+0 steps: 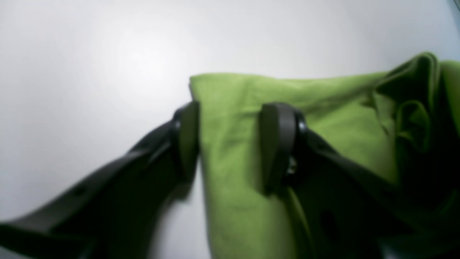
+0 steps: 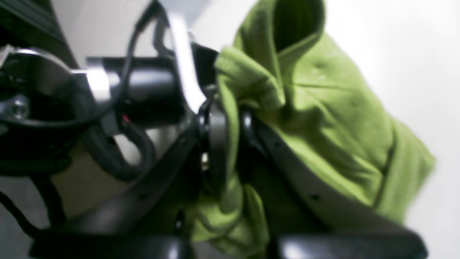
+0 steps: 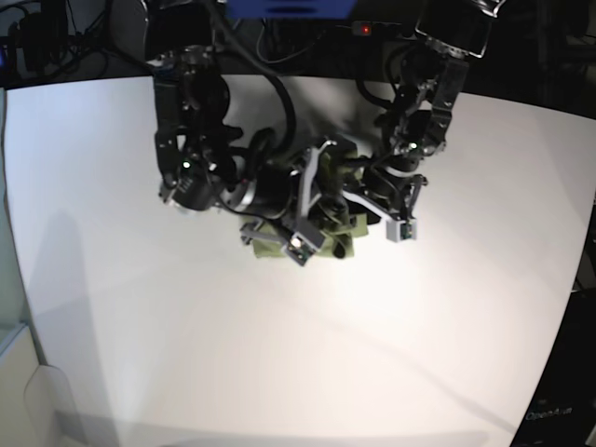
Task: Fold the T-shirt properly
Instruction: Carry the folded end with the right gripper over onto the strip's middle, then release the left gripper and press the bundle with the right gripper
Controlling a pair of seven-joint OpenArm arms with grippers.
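The olive-green T-shirt lies bunched in a small heap at the middle of the white table, mostly hidden under both arms. In the left wrist view a flat corner of the T-shirt runs between the fingers of my left gripper. That gripper is open, with one finger off the cloth over the table and the other above the fabric. My right gripper is shut on a gathered fold of the T-shirt, which drapes to the right of it.
My left arm's metal wrist and cables sit close beside the right gripper. Both arms reach in from the table's far edge, where dark equipment stands. White table surrounds the heap on all sides.
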